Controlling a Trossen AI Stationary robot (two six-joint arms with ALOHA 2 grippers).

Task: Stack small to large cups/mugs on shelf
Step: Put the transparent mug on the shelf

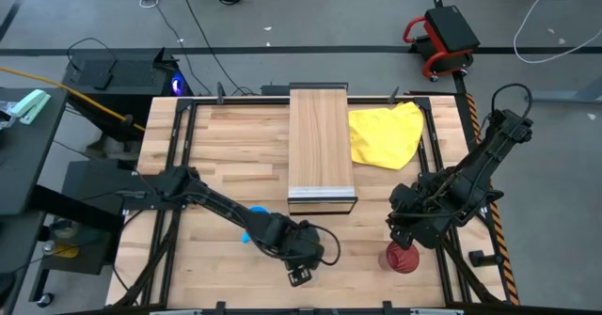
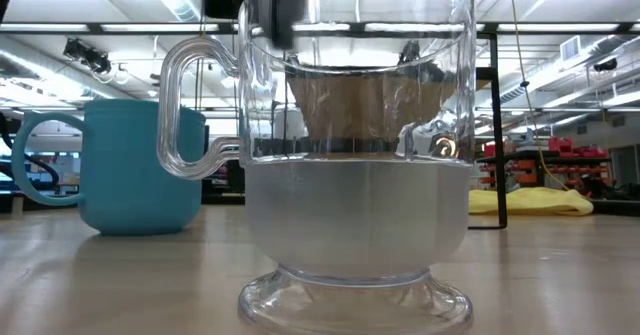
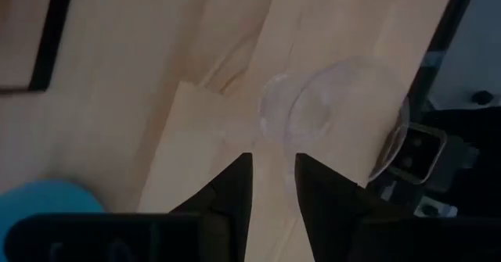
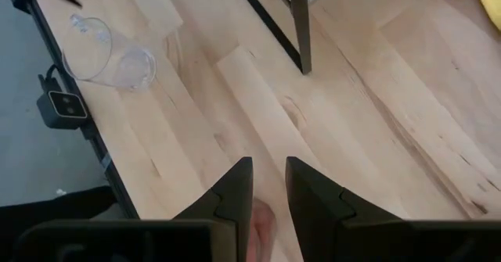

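The clear glass cup (image 2: 355, 165) stands on its foot at the table's near edge, right in front of the low camera. It also shows in the left wrist view (image 3: 337, 113) and the right wrist view (image 4: 109, 59). My left gripper (image 3: 272, 164) hovers above it, fingers a narrow gap apart. The blue mug (image 2: 140, 165) stands to its left, half hidden under my left arm in the high view (image 1: 252, 228). The dark red tumbler (image 1: 403, 257) stands near the right near corner. My right gripper (image 4: 268, 168) hangs just above it, narrowly open. The shelf (image 1: 322, 150) stands mid-table.
A yellow cloth (image 1: 386, 134) lies to the right of the shelf at the far side. The low camera's small box (image 3: 413, 148) sits at the near edge beside the glass cup. Bare wood stretches between the shelf's near end and the cups.
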